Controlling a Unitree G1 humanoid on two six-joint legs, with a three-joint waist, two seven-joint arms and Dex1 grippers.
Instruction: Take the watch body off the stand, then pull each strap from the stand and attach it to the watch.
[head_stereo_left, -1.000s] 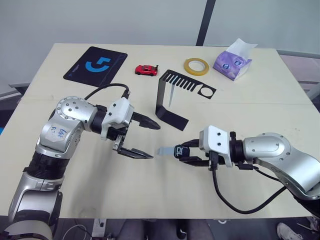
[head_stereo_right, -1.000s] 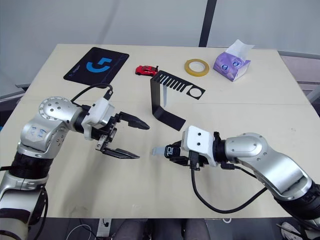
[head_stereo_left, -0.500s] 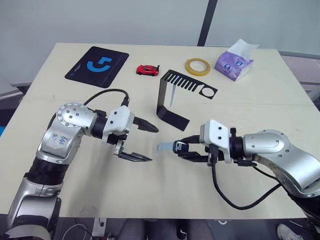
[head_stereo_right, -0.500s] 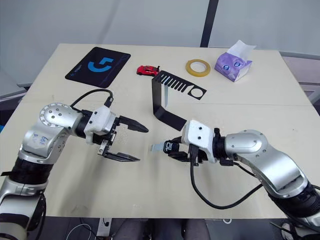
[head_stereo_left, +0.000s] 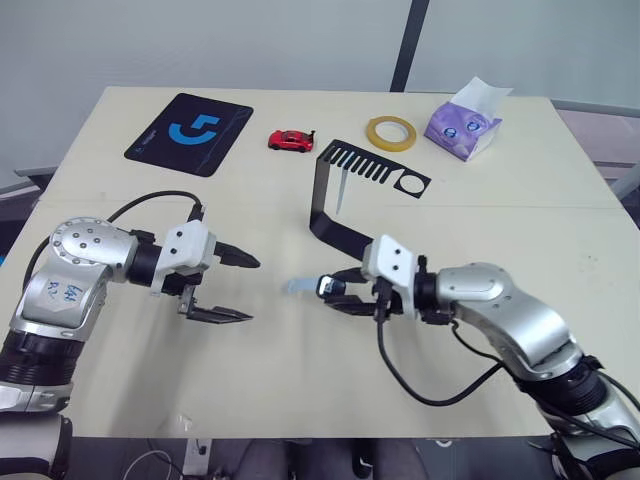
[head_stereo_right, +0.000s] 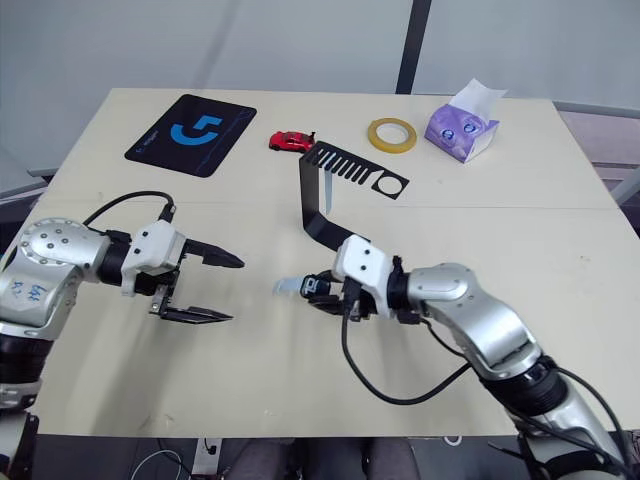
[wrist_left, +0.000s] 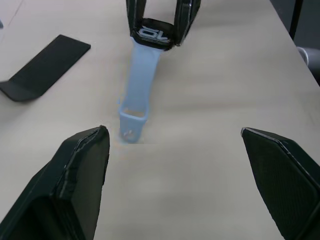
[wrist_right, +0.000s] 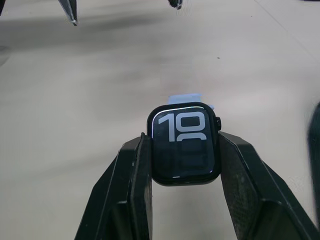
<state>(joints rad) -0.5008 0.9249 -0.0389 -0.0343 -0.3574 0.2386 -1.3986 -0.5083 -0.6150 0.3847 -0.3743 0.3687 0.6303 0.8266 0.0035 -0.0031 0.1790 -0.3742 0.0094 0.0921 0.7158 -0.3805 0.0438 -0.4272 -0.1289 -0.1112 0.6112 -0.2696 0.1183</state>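
Change since the earlier frames: the right gripper with its load has been carried leftward across the table; the left gripper has been drawn back toward the table's left side, so the gap between them is kept.

- Table: beige; a mouse pad, tape roll and tissue pack are set along the far edge.
- Stand: black; one strap is seen hanging from the comb top.
- Left gripper: jaws spread wide, nothing held.
- Right gripper: jaws clenched on the watch body.
- Attached strap: fitted to the case, tip toward the left gripper.

Step judged in hand: setting the watch down. The case should be held steady until it rests on the table.
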